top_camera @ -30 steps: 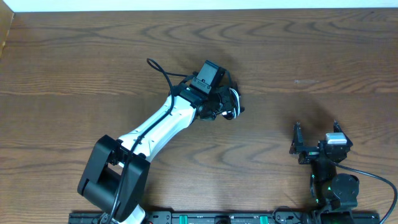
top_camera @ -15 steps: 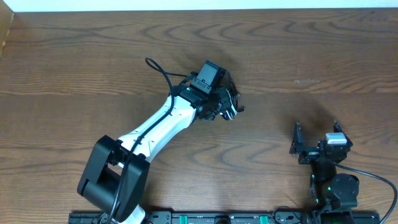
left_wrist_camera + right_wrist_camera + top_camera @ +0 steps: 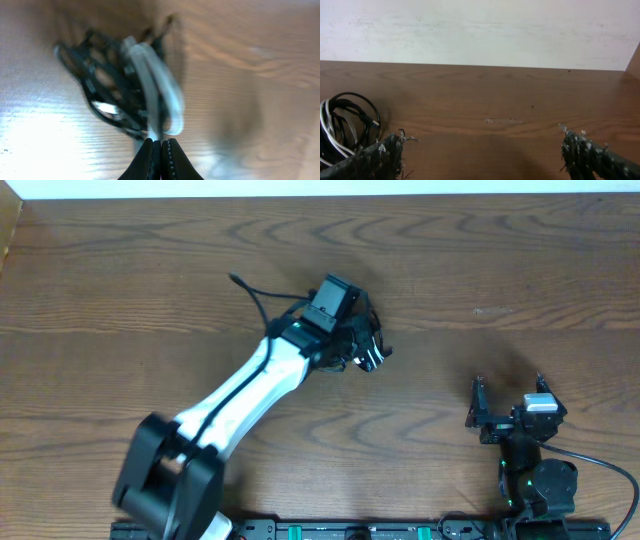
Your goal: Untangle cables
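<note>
The left claw (image 3: 362, 348) is squeezed all the way shut. No gap shows between its two tips. It pinches the cables (image 3: 370, 352), which sit in one messy bunch near the middle of the worktop (image 3: 500, 270).

In the left wrist view the left claw (image 3: 161, 146) points at the bunch. The white cable (image 3: 167, 95) loops round and runs right down to the tips. The black cables (image 3: 95, 85) are knotted up on its left. This picture is blurry, so I cannot tell if a black one is pinched too.

The right claw (image 3: 508, 392) is on the near right side, well apart from the bunch. It is open wide and holds nothing. In its own view the right claw (image 3: 482, 142) shows one tip at each side with bare wood between, and the cables (image 3: 345, 125) lie far off to the left.
</note>
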{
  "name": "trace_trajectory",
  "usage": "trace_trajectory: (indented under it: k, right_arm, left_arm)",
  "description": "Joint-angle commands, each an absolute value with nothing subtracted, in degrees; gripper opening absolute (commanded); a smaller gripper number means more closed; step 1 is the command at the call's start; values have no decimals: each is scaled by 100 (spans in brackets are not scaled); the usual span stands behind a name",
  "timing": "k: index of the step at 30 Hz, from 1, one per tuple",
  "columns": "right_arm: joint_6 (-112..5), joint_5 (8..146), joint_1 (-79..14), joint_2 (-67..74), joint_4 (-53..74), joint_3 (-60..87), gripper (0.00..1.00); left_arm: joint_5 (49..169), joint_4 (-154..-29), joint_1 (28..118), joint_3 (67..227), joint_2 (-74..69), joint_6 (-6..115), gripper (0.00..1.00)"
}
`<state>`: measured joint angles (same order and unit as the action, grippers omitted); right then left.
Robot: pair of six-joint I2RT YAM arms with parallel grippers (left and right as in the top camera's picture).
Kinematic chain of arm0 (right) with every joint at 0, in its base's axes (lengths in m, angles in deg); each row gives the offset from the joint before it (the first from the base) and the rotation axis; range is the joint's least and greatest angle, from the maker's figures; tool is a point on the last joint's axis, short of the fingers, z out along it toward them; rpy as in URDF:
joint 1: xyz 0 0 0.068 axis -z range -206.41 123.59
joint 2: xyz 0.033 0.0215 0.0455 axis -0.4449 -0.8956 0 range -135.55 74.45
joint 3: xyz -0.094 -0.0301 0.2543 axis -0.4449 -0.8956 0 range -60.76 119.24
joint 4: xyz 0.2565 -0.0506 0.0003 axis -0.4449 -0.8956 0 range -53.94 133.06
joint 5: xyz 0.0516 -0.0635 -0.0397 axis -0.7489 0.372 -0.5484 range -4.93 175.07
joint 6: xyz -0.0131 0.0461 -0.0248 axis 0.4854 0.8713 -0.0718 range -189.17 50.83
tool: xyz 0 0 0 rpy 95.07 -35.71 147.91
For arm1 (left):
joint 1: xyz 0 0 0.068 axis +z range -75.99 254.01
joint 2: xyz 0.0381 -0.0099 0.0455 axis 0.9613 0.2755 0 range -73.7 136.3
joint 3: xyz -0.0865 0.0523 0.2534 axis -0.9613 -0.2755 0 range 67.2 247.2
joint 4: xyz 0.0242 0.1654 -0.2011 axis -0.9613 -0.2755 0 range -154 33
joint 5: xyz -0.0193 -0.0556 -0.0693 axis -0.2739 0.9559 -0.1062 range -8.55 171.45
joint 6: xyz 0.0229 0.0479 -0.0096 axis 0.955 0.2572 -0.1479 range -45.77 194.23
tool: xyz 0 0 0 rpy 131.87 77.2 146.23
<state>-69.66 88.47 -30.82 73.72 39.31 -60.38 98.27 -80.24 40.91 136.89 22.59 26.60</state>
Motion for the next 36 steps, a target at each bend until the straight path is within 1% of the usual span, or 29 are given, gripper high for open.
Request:
trace_trajectory:
  k: [1,6,10,11,12,13,14,17,19,29,30,32,35,36]
  right_arm:
    - [-7010,8876,-3062,7396,3916,-6047,99]
    - [-7010,8876,-3062,7396,3916,-6047,99]
    - [-7010,8876,-3062,7396,3916,-6047,99]
    - [-7010,8876,-3062,7396,3916,-6047,99]
    - [-7010,8876,-3062,7396,3916,-6047,99]
    - [-7010,8876,-3062,7396,3916,-6047,99]
    - [-7010,8876,-3062,7396,3916,-6047,99]
    - [-7010,8876,-3062,7396,3916,-6047,99]
    - [-7010,8876,-3062,7396,3916,-6047,99]
    - [-7010,8876,-3062,7396,3916,-6047,99]
    - [-7010,8876,-3062,7396,3916,-6047,99]
    - [-7010,8876,-3062,7396,3916,-6047,99]
    - [-7010,8876,-3062,7396,3916,-6047,99]
    - [-7010,8876,-3062,7396,3916,-6047,99]
  left_arm:
    - [9877,-7937,4108,13720,1483,3134,7]
    - [9877,-7946,4108,13720,814,3368,8]
    - [9645,-8053,4108,13711,737,3370,8]
    - [9521,-8094,4102,13691,779,3368,13]
    - [9444,-8094,4102,13663,842,3366,28]
    - [9398,-8094,4093,13637,921,3339,47]
    - [9383,-8094,4093,13621,1028,3302,57]
    - [9383,-8088,4056,13619,1481,3239,68]
    - [9383,-8073,4038,13619,1798,3239,73]
    - [9451,-7865,3992,13619,3019,2974,75]
    - [9448,-7856,3983,13619,3072,2979,70]
    - [9446,-7856,3986,13619,3100,2981,51]
    - [9446,-7837,3986,13621,3100,2979,32]
    - [9446,-7834,3986,13621,3100,2979,28]
